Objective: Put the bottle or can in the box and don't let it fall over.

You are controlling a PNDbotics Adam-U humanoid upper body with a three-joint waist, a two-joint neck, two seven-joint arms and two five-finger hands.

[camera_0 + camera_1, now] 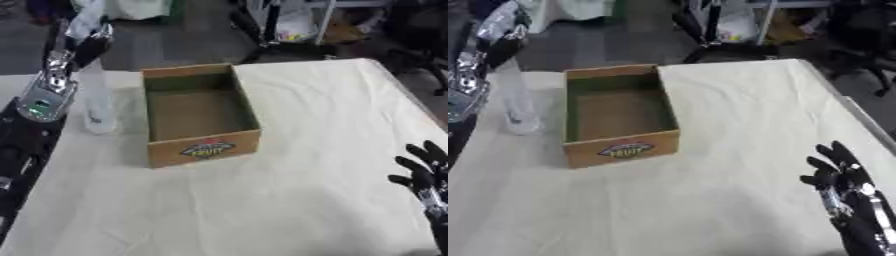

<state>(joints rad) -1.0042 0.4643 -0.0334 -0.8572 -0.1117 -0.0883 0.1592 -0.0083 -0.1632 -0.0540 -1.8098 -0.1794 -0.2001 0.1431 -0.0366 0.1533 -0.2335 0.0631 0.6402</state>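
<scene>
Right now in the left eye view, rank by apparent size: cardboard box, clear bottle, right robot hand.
1. Open brown cardboard box
2. Clear plastic bottle, upright beside it
3. Black right robot hand, partly cut off and nearer the camera, so this rank is unsure

The box [199, 116] carries a colourful logo [206, 147] on its front, its lettering reading "FRUIT".

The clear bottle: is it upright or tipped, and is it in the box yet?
Upright and still outside. The clear bottle stands on the table left of the cardboard box, with the left hand at its top. The box holds nothing.
</scene>
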